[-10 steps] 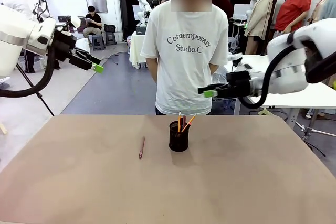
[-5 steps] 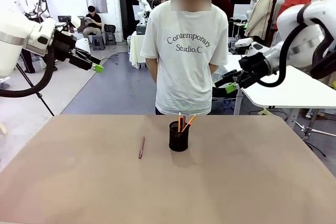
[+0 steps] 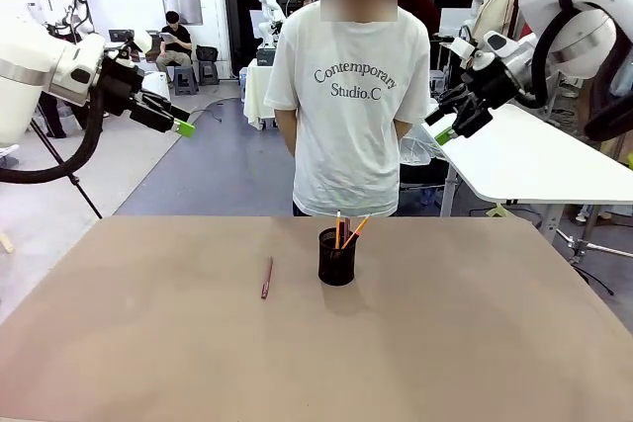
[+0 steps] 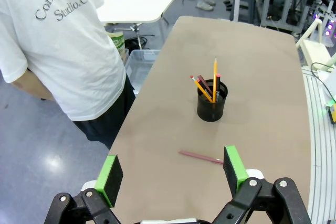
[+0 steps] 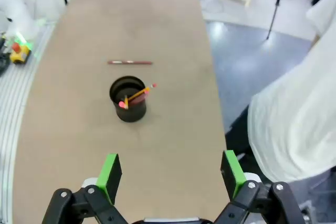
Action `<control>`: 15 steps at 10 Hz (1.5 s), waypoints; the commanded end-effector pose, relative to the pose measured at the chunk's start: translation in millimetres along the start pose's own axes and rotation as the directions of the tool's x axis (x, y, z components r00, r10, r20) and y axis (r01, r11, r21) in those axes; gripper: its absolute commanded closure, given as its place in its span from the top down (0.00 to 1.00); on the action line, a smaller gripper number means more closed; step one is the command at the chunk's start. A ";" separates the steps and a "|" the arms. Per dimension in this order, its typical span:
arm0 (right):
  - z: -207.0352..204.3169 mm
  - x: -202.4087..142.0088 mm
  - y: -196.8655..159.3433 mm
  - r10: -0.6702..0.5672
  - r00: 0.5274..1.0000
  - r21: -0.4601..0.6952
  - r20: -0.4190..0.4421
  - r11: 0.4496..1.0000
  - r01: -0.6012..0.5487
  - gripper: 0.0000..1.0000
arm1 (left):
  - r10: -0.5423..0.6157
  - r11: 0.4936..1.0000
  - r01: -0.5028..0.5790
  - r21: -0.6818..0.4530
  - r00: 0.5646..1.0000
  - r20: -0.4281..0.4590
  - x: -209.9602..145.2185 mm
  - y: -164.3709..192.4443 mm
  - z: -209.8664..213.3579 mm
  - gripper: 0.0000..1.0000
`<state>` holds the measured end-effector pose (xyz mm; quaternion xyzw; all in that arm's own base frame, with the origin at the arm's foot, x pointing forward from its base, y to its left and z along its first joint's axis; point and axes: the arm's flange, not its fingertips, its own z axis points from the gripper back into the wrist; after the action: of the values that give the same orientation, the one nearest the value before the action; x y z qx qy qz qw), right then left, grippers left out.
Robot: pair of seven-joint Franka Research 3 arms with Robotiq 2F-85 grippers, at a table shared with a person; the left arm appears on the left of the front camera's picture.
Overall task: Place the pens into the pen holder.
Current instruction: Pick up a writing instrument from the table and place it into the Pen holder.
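Table (image 3: pixel 445 343): a wide brown top that ran from the robot's side across to the person.
Person (image 3: pixel 351 116): stood at the far edge behind the cup, in a white printed T-shirt, arms down.
Left arm (image 3: pixel 40 66): came in from the left and was held high, off the table's left side.
Right arm (image 3: pixel 584 17): was raised at the upper right, well back from the table.
Left gripper (image 3: pixel 176 118): hung in the air well above the table, fingers spread wide with nothing between the green pads (image 4: pixel 110 174).
Right gripper (image 3: pixel 438 124): was up beside the person's arm, fingers parted wide and empty in the right wrist view (image 5: pixel 170 171).
Pen holder (image 3: pixel 336 259): a black mesh cup that stood upright near the table's far middle.
Pens in the holder: a yellow-orange pencil (image 4: pixel 214 74) stood upright, and an orange one (image 3: pixel 356 230) leaned toward the right arm's side; I could not count the rest.
Dark-red pen (image 3: pixel 266 278): lay flat on the table just left of the cup, apart from it.
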<state>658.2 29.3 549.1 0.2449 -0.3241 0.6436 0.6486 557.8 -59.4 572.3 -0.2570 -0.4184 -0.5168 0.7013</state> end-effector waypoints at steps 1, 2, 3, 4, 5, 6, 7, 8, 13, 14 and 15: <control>16.0 6.3 -1.4 -0.060 0.997 -0.033 -0.047 0.998 0.059 1.00 | -0.007 1.000 0.007 0.007 1.000 -0.002 0.0 -1.0 0.5 1.00; 26.5 3.8 -7.5 -0.086 0.995 -0.068 -0.058 0.994 0.082 1.00 | -0.007 1.000 0.007 0.007 1.000 -0.002 0.0 -1.0 0.5 1.00; 37.6 2.2 -9.2 -0.110 0.993 -0.074 -0.042 0.992 0.107 1.00 | -0.007 1.000 0.007 0.007 1.000 -0.002 0.0 -1.0 0.5 1.00; 46.8 -2.8 -10.4 -0.131 0.991 -0.084 -0.014 0.988 0.129 1.00 | -0.007 1.000 0.007 0.007 1.000 -0.002 0.0 -1.0 0.5 1.00; 47.9 -7.6 -9.0 -0.157 0.988 -0.054 0.004 0.986 0.157 1.00 | -0.007 1.000 0.007 0.007 1.000 -0.002 0.0 -1.0 0.5 1.00; 46.7 -12.0 -8.0 -0.186 0.982 -0.032 0.014 0.982 0.187 1.00 | -0.007 1.000 0.007 0.007 1.000 -0.002 0.0 -1.0 0.5 1.00; 48.4 -11.3 -4.6 -0.112 0.993 -0.076 -0.024 0.991 0.110 1.00 | -0.007 1.000 0.007 0.007 1.000 -0.002 0.0 -1.0 0.5 1.00; 48.4 -11.3 -4.6 -0.112 0.993 -0.076 -0.024 0.991 0.110 1.00 | -0.007 1.000 0.007 0.007 1.000 -0.002 0.0 -1.0 0.5 1.00; 48.4 -11.3 -4.6 -0.112 0.993 -0.076 -0.024 0.991 0.110 1.00 | -0.007 1.000 0.007 0.007 1.000 -0.002 0.0 -1.0 0.5 1.00; 48.4 -11.3 -4.6 -0.112 0.993 -0.076 -0.024 0.991 0.110 1.00 | -0.007 1.000 0.007 0.007 1.000 -0.002 0.0 -1.0 0.5 1.00; 48.4 -11.3 -4.6 -0.112 0.993 -0.076 -0.024 0.991 0.110 1.00 | -0.007 1.000 0.007 0.007 1.000 -0.002 0.0 -1.0 0.5 1.00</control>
<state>657.9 -14.3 571.0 0.2383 -0.3203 0.5929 0.6994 557.8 -59.4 572.3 -0.2569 -0.4184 -0.5168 0.7013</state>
